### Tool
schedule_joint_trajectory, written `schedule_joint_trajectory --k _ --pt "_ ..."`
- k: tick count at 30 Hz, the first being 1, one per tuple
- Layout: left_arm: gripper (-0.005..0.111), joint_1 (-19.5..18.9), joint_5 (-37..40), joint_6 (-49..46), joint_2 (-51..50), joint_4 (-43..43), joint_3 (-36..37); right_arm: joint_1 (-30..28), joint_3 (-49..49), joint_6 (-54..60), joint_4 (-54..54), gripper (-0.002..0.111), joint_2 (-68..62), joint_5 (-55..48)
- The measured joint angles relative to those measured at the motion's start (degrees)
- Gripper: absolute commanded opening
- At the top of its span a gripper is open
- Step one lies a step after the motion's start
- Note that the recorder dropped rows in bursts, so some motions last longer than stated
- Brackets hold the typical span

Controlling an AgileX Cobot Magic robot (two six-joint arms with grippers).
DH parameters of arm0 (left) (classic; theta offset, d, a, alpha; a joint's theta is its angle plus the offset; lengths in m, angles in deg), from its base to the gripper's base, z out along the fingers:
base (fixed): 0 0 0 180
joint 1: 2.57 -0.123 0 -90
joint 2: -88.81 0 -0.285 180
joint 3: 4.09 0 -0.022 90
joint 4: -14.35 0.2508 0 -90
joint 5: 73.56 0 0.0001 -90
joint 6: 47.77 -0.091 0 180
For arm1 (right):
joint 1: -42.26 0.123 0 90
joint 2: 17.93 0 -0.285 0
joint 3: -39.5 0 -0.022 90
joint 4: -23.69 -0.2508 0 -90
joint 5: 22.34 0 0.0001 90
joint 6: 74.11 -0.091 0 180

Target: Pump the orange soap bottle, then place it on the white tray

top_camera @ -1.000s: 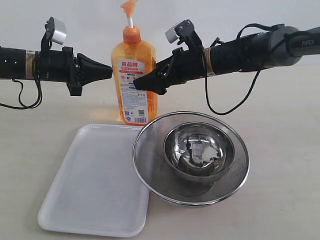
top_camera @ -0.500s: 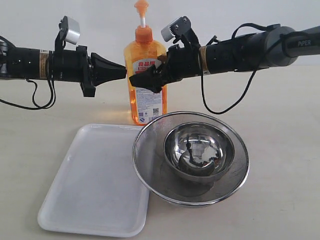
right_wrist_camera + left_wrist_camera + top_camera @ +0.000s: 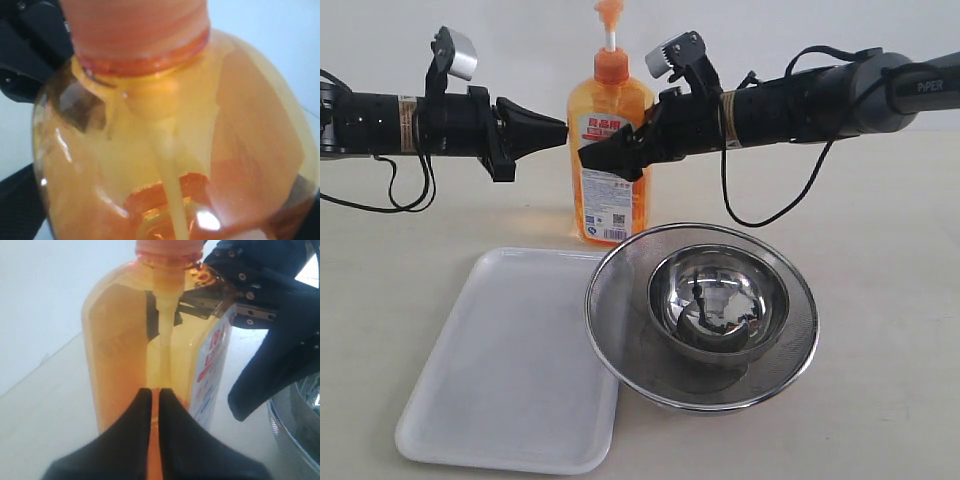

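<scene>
Looking, exterior: orange soap bottle (image 3: 612, 205) upright on the surface (image 3: 880, 300), beyond the white tray (image 3: 510, 370); right gripper (image 3: 588, 158) spread wide, straddling it.
Left wrist: we see the left gripper (image 3: 155, 392) closed, empty, tips at the bottle.
Right wrist: bottle's shoulder up close.

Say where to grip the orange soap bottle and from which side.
Grip the orange soap bottle on its upper body, below the shoulder, coming in level from the right gripper's side. It stands upright, its walls are broad, and the pump head stays free.
</scene>
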Motion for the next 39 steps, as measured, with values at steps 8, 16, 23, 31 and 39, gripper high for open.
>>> schedule_joint_trajectory --k 8,16,23,31,39 --pt "0.005 0.0 0.7 0.0 0.0 -0.5 0.0 1.4 0.0 -0.3 0.0 0.105 0.0 0.1" --pt "0.005 -0.1 1.5 0.3 0.0 -1.1 0.0 2.1 0.0 -0.5 0.4 0.102 0.0 1.3" --pt "0.005 -0.2 2.7 0.4 0.0 -1.5 0.0 2.1 0.0 -2.2 0.3 0.048 0.0 0.6" --pt "0.005 -0.2 3.0 0.5 0.0 -1.7 0.0 2.1 0.0 -2.1 0.3 0.000 0.1 0.3" --pt "0.005 -0.2 3.0 0.8 0.0 -1.9 0.0 2.1 0.0 -0.5 -0.9 0.000 0.4 -2.7"
